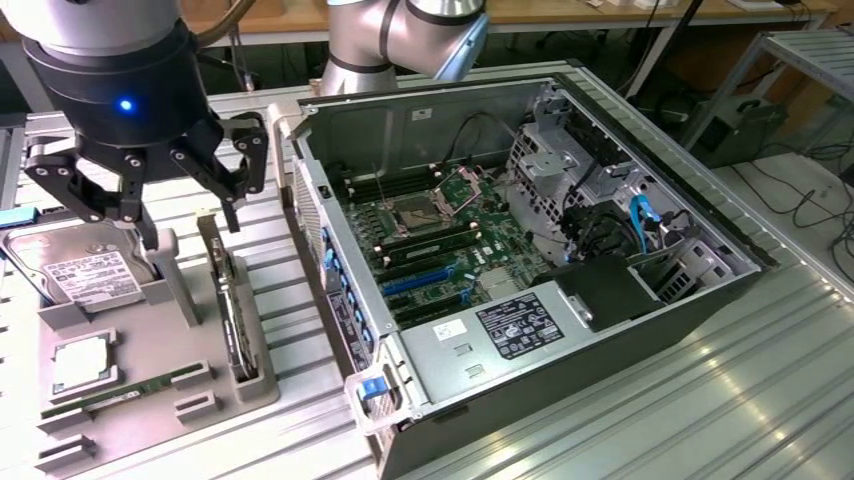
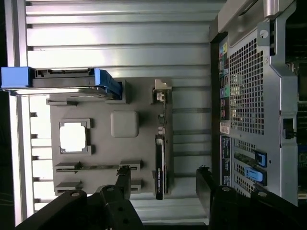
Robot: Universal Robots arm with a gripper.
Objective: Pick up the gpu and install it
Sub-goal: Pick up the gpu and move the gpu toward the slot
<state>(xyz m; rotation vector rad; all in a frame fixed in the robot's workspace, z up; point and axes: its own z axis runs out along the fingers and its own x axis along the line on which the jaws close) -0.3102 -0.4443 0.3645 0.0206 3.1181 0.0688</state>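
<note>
Gripper [image 1: 184, 222] seen spread open, nothing held, hovering at upper left of exterior frame over gray holder tray [image 1: 174, 335]. Gpu [image 1: 235, 312] stood on edge in tray slot at lower left, between the open fingers in wrist view, ungrasped. Blue expansion slots [image 1: 414, 282] in open computer case [image 1: 387, 130] at centre seen unfilled; pick-up and install both judged undone

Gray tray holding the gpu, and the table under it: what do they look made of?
Gray tray: looks like matte moulded or printed plastic, uniformly dull gray with no glints. Table: apparently bare aluminium, with silvery ribbed slats and bright reflections. The gpu, standing on edge in the tray: dark matte shell, probably plastic, too edge-on to be sure.
</note>
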